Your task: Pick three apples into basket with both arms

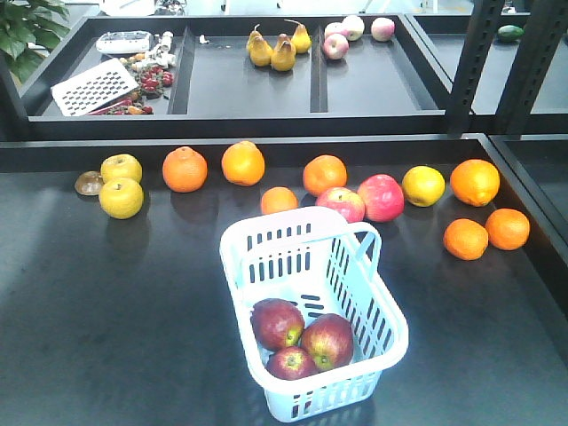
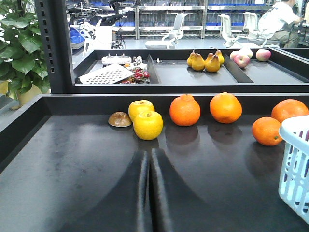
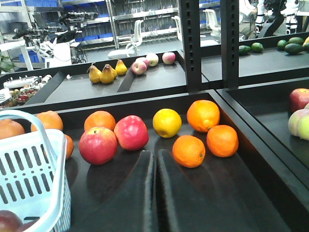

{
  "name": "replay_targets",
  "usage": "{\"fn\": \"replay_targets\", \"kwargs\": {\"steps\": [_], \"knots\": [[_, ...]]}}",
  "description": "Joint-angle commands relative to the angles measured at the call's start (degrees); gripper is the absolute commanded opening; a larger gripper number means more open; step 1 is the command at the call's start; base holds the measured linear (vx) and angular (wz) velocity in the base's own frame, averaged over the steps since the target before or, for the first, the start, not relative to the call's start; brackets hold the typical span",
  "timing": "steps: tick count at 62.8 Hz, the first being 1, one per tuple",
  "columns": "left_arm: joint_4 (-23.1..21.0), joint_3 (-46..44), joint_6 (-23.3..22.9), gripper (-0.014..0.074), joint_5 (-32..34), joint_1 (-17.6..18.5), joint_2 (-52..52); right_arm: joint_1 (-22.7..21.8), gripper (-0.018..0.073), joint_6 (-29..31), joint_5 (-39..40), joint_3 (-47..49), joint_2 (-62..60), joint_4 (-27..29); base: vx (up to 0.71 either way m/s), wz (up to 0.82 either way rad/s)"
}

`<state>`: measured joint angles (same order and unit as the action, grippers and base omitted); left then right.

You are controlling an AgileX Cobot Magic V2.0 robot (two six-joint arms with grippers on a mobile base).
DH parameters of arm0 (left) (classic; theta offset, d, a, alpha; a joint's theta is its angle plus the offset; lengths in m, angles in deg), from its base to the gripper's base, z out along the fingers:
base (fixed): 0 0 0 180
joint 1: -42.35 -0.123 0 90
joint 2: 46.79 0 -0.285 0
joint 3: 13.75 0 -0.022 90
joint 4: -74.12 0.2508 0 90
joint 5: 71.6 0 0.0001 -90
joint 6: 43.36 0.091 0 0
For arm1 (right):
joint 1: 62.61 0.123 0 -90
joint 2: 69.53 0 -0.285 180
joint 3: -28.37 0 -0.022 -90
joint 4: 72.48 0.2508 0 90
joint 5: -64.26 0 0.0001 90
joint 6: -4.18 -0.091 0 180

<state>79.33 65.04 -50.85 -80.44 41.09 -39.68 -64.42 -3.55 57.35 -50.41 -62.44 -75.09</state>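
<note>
Now three apples (image 1: 299,340) in basket (image 1: 266,244), clear of either gripper (image 2: 148,193)

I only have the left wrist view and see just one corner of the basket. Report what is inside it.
Observer: Three dark red apples lie in the basket, bunched at its near end in the front view.
Operator: Give me the right gripper's state.
Observer: The right gripper is shut, with nothing between its fingers.
Operator: Tell me what lies past the basket.
Observer: Two pink-red apples sit side by side on the table, just beyond the basket's far right corner.
</note>
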Motion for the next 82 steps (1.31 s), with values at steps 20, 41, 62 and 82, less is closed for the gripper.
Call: {"fn": "replay_targets", "kwargs": {"steps": [20, 41, 62, 82], "knots": [[-0.43, 0.21, -0.41, -0.0006, 4.37, 0.06, -0.9, -0.4, -0.0004, 0.49, 6.15, -0.73, -0.75, -0.64, 0.0, 0.0], [-0.43, 0.21, -0.41, -0.0006, 4.37, 0.06, -0.9, -0.4, -0.0004, 0.49, 6.15, -0.73, -0.75, -0.64, 0.0, 0.0], [-0.43, 0.21, -0.41, -0.0006, 4.37, 0.06, -0.9, -0.4, -0.0004, 0.49, 6.15, -0.73, -0.75, -0.64, 0.0, 0.0], [-0.43, 0.21, -0.41, -0.0006, 4.37, 0.06, -0.9, -0.4, -0.0004, 0.49, 6.15, -0.73, -0.75, -0.64, 0.0, 0.0]]}}
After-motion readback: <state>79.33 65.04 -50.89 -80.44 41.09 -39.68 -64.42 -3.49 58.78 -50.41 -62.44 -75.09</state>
